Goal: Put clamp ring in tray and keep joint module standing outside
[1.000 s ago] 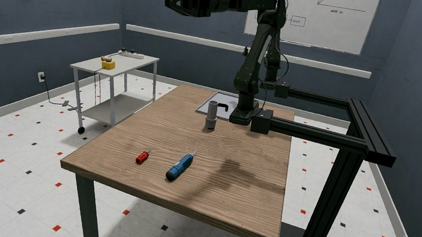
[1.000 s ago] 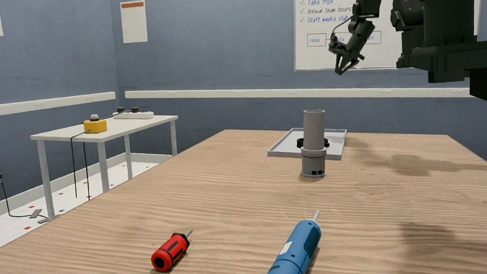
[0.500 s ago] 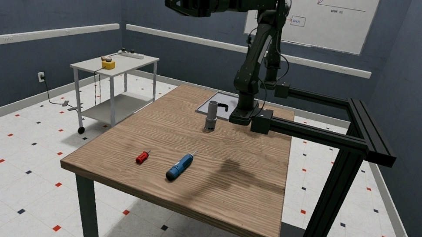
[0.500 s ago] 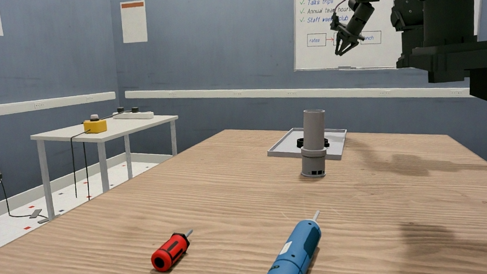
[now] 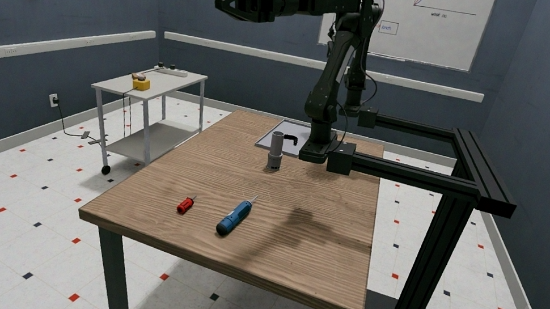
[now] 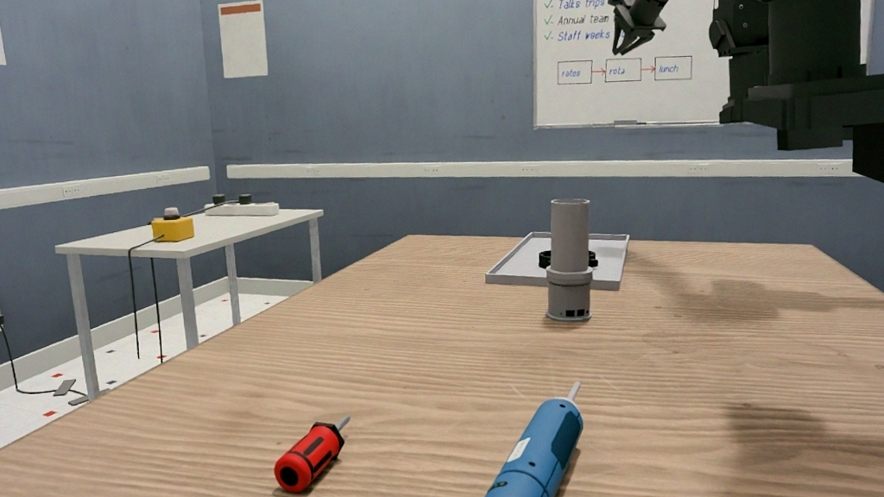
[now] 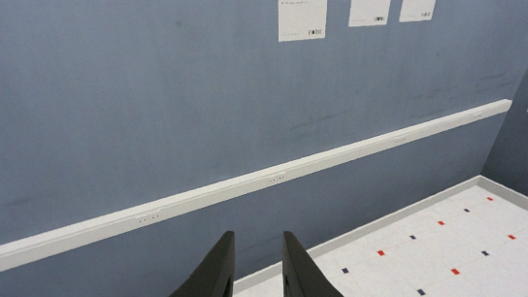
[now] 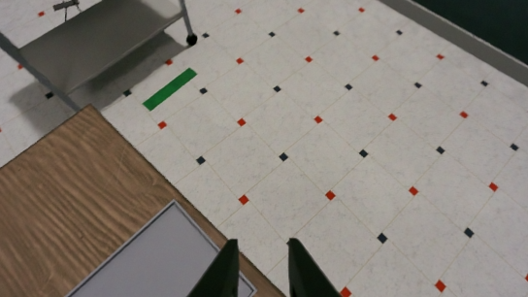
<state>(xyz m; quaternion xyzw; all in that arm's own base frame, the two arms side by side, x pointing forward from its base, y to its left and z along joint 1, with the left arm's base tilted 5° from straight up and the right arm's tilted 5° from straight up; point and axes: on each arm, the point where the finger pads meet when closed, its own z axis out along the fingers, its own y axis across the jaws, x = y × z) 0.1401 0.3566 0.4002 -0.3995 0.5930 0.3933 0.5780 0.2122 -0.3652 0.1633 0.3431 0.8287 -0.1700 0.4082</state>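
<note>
The grey joint module (image 5: 274, 162) (image 6: 568, 300) stands upright on the table outside the tray (image 5: 270, 139) (image 6: 513, 268) (image 8: 155, 254). The grey link tube (image 5: 277, 143) (image 6: 570, 234) stands upright in its top. The black clamp ring (image 5: 291, 137) (image 6: 544, 259) lies inside the tray, off the module; the tube hides part of it in the exterior view. My left gripper (image 7: 258, 243) (image 5: 217, 3) is slightly open and empty, high above the table. My right gripper (image 8: 263, 250) (image 6: 622, 51) is also slightly open and empty, raised high, with a tray corner below its view.
A red screwdriver (image 5: 185, 205) (image 6: 309, 457) and a blue power screwdriver (image 5: 234, 216) (image 6: 538, 451) lie on the table's near part. The black arm frame (image 5: 414, 175) runs along the table's right side. A white cart (image 5: 169, 83) (image 6: 115, 242) stands to the left, apart from the table.
</note>
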